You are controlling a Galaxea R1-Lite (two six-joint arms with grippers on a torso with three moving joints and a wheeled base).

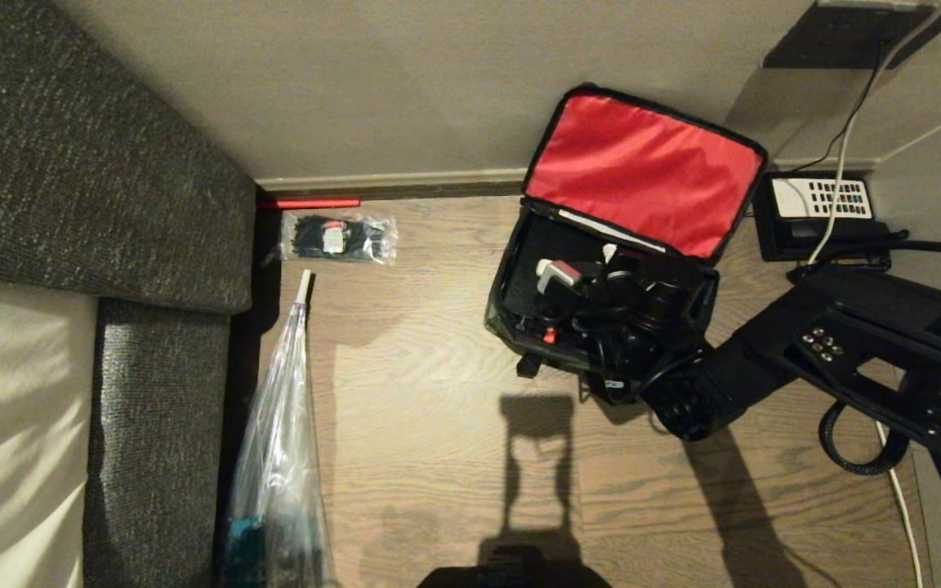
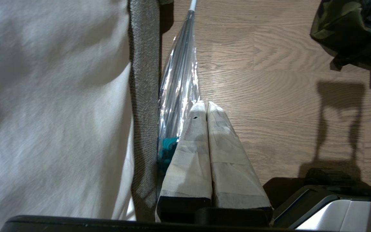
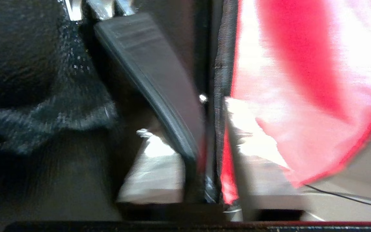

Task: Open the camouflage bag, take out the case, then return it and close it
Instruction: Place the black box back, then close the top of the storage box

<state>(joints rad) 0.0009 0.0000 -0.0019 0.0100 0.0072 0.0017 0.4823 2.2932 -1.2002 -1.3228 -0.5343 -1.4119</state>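
**Right gripper working inside the open bag**

I'm seeing the camouflage bag (image 1: 511, 314) lying open at the floor's far edge by the wall. My right gripper (image 3: 204, 161) is reaching inside, fingers (image 3: 153, 167) parted astride the case (image 3: 159, 80) and bag rim. My left gripper (image 2: 207, 108) is parked, fingers pressed together.

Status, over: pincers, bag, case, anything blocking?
Left pincer shut, parked beside umbrella. Right pincer down inside camouflage bag, lid open. Case at its tips. No obstruction seen.
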